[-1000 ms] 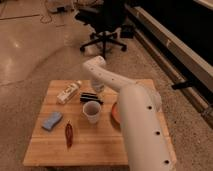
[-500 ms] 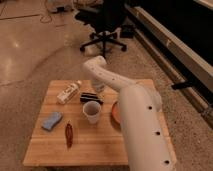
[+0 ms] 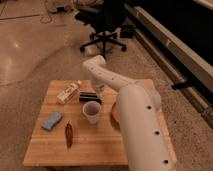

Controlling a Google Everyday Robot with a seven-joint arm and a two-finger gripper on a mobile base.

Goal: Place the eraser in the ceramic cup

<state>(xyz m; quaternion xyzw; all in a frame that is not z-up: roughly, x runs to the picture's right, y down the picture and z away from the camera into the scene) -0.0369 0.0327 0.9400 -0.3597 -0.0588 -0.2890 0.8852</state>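
Reaching across wooden table (image 3: 75, 152), arm elbow hides lots. Ceramic cup (image 3: 92, 111) mid-table, upright. Eraser (image 3: 90, 97) lies just behind cup. Gripper (image 3: 98, 89) right over it; can't tell finger state. Tip: grab eraser squarely, lift clear over rim.

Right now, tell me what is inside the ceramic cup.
The ceramic cup shows only its pale inner wall; its bottom is hidden. The black eraser lies on the table behind it, with the tool above it.
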